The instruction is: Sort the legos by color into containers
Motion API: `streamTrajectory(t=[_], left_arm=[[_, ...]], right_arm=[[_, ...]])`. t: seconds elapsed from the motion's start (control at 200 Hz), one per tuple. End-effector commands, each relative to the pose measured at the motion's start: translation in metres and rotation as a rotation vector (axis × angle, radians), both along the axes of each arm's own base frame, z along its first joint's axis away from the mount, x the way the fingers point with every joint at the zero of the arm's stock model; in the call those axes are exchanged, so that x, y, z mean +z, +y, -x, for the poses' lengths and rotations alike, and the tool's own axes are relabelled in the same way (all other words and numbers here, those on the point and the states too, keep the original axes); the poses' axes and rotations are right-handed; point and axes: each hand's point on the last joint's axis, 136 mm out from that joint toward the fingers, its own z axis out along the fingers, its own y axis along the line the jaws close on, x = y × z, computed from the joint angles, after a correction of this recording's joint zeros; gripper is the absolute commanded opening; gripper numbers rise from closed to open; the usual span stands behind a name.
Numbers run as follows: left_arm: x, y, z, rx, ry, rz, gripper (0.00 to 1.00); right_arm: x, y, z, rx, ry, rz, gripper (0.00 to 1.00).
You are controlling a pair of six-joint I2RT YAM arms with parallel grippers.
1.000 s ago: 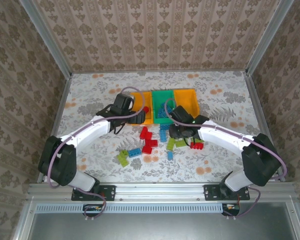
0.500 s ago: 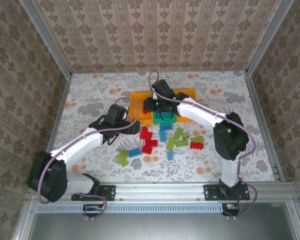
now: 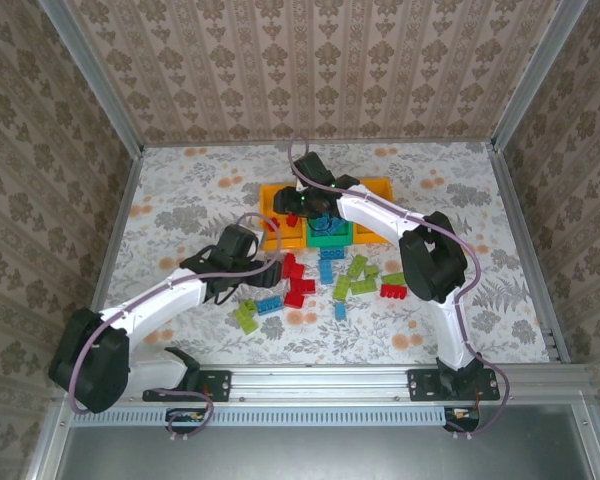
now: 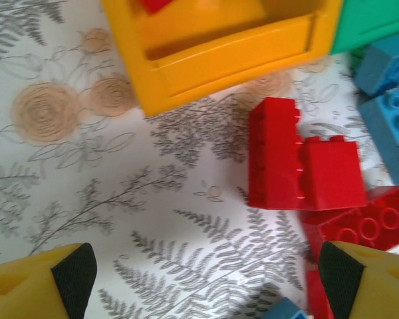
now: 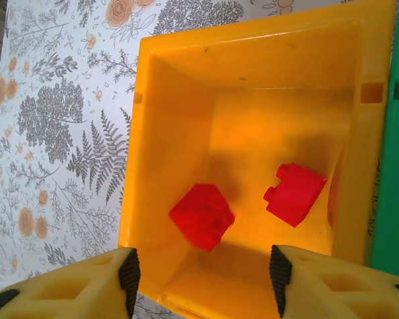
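Top external view: over the flowery bench the right arm is stretched way out, right hand released above the left orange bin, two red legos inside. Left hand spread empty, low beside loose red bricks.

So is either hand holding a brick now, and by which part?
Neither. The left hand is open above the table, and the right hand is open over the orange bin, with two red bricks loose inside.
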Motion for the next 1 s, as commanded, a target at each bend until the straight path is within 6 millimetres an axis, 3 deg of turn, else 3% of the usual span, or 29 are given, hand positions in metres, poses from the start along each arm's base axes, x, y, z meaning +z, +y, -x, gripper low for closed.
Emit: streamTrajectory(t=[0.0,0.15,0.335,0.65,0.995], left_arm=[[-0.006,-0.018,0.006,-0.087,0.020,0.014,0.89],[-0.013,-0.035,0.010,-0.132,0.055,0.044,0.87],[-0.023,-0.040,0.007,-0.146,0.075,0.024,0.86],[-0.039,-0.041,-0.004,-0.135,0.094,-0.040,0.83],[-0.045,-0.050,-0.011,-0.141,0.094,-0.056,0.81]], right_arm=[[0.002,0.001,0.000,0.003,0.020,-0.006,0.60],[0.013,-0.002,0.006,0.011,-0.001,-0.012,0.61],[0.024,-0.018,0.014,-0.001,-0.031,0.003,0.63],[0.025,-0.037,0.021,-0.025,-0.030,0.004,0.65],[0.021,-0.040,0.021,-0.027,-0.023,0.009,0.65]])
